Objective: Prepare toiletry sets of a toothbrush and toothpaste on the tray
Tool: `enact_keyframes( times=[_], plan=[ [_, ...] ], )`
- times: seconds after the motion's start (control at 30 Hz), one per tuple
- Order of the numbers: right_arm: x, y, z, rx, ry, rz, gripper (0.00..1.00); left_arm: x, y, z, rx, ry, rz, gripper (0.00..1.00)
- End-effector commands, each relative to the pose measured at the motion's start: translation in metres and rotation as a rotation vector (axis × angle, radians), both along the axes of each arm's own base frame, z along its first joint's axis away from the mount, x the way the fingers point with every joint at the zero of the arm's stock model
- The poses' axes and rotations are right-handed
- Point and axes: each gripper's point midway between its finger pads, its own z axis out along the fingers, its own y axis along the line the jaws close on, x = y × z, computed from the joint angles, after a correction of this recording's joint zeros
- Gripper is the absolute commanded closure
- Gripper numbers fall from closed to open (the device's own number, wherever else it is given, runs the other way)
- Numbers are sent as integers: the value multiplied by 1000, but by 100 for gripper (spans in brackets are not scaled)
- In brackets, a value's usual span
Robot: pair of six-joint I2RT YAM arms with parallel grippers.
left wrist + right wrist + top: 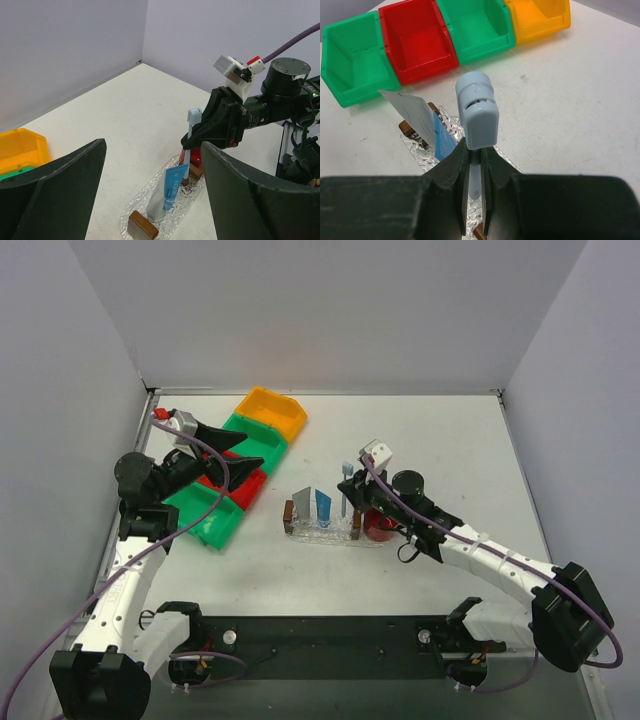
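White tabletop [450, 440] — knobbly tray [337, 536], perhaps glass; slim toothbrush [477, 110]

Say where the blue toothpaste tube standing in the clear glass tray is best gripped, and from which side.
Probably its flat upper end, from above: the blue toothpaste tube stands wide end up, between the silver-grey tube and the right gripper holding the pale blue toothbrush.

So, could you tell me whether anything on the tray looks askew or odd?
Nothing is spilled or damaged. The silver tube and blue tube of toothpaste stand tilted in the tray instead of lying flat, and the toothbrush is upright, head up, pinched in the right tool.
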Motion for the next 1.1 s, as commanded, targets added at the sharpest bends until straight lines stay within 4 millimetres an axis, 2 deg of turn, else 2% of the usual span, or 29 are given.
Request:
enact_keyframes(
  times=[0.0,1.07],
  plan=[
    [4,10,20,50,-70,16,100,-1,3,6,4,-34,19,13],
    [7,16,-17,5,-66,22,100,-3,2,0,10,-26,6,13]
  ],
)
